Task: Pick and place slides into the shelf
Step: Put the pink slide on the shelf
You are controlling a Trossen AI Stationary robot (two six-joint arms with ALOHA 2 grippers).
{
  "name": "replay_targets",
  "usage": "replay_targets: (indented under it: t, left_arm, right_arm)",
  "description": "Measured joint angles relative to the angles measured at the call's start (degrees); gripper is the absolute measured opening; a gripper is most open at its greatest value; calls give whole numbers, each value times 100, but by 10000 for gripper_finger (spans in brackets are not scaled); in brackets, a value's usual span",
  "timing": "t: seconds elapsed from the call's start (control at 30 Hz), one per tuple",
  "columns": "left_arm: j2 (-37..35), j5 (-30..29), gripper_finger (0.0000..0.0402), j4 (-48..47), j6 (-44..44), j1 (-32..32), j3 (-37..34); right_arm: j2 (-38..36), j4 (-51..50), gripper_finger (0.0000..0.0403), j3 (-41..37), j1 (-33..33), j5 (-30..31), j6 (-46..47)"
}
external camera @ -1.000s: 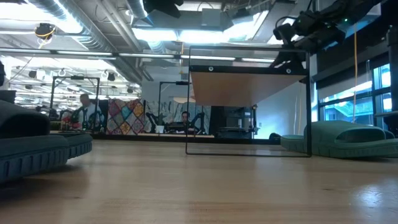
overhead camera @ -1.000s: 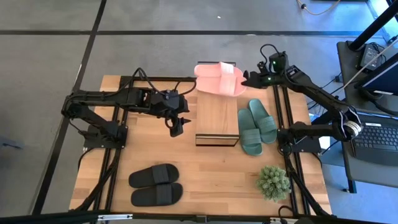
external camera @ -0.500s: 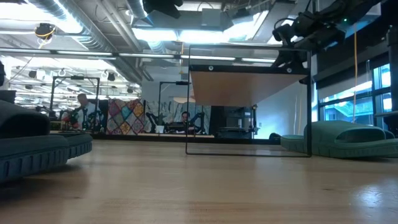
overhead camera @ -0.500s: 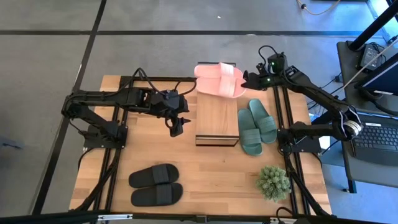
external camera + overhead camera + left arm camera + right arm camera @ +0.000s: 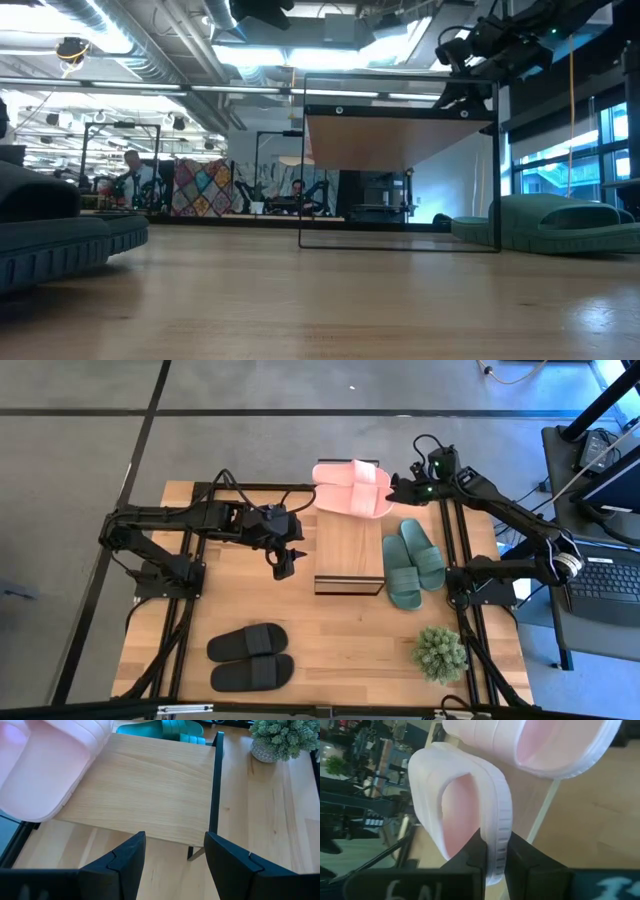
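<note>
Two light pink slides (image 5: 350, 488) are over the far end of the shelf's wooden top (image 5: 350, 550). My right gripper (image 5: 396, 488) reaches in from the table's right side and is shut on the pink slide nearer to it (image 5: 465, 800); the other pink slide (image 5: 545, 745) lies just beyond. My left gripper (image 5: 283, 566) hangs open above the table, left of the shelf, with nothing between its fingers (image 5: 172, 860). A green pair (image 5: 412, 565) lies on the table right of the shelf, and a black pair (image 5: 250, 657) lies at the near left. My right gripper pinches the pink slide's ribbed edge (image 5: 501, 837) beside its foot opening between the two fingers. The fingers come slanting down from the table's right. The slide is roughly flat, sole down; I cannot tell whether it touches the shelf top.
A small potted plant (image 5: 440, 652) stands at the near right. The shelf's thin black frame (image 5: 497, 170) rises from the table's middle. Bare tabletop (image 5: 330, 650) lies between the black pair and the plant.
</note>
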Motion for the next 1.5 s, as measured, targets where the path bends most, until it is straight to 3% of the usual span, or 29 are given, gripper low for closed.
replay_targets:
  t: [0.47, 1.03, 1.33, 1.5]
  left_arm:
    - [2, 0, 195, 0, -23, 0, 0]
    - [2, 0, 195, 0, -23, 0, 0]
    - [2, 0, 195, 0, -21, 0, 0]
    - [2, 0, 195, 0, -23, 0, 0]
  right_arm:
    - [0, -22, 78, 0, 56, 195, -378]
    - [0, -22, 87, -2, 51, 372, -701]
    - [0, -21, 180, -2, 51, 405, -678]
    - [0, 22, 224, -2, 51, 875, -823]
